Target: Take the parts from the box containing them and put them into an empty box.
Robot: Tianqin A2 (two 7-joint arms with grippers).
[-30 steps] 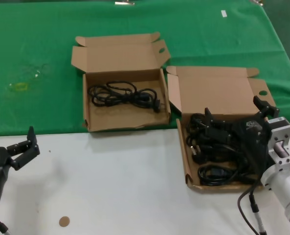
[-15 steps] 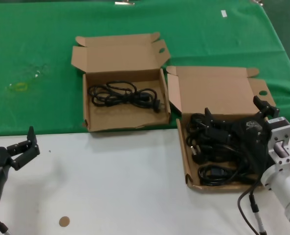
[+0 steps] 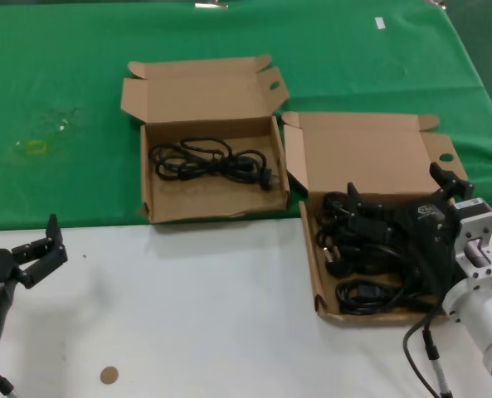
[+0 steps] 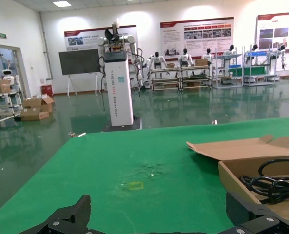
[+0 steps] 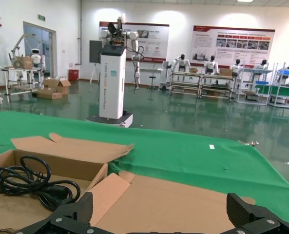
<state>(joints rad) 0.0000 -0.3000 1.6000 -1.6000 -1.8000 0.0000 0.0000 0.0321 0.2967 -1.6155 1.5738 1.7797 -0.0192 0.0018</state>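
The box with the round hole [image 3: 446, 157] in its lid ear [image 3: 309, 249] sits at the right and holds several black power cords [image 3: 366, 265]. My right gripper [image 3: 395, 184] hangs open just above those cords, holding nothing; in the right wrist view [image 5: 163, 214] its fingers [image 5: 81, 207] frame the brown lid. The box with the oval hole [image 3: 273, 84] [image 3: 204, 195] sits to the left, with one cord bundle [image 3: 212, 159] inside; the bundle also shows in the right wrist view [image 5: 27, 183]. My left gripper [image 3: 51, 245] is open and empty, parked over the white table at the lower left.
The right box straddles the line between the green cloth [image 3: 63, 66] behind and the white tabletop [image 3: 187, 307] in front. A small brown disc [image 3: 107, 375] lies on the white tabletop. A yellow mark [image 3: 30, 147] is on the cloth at the left.
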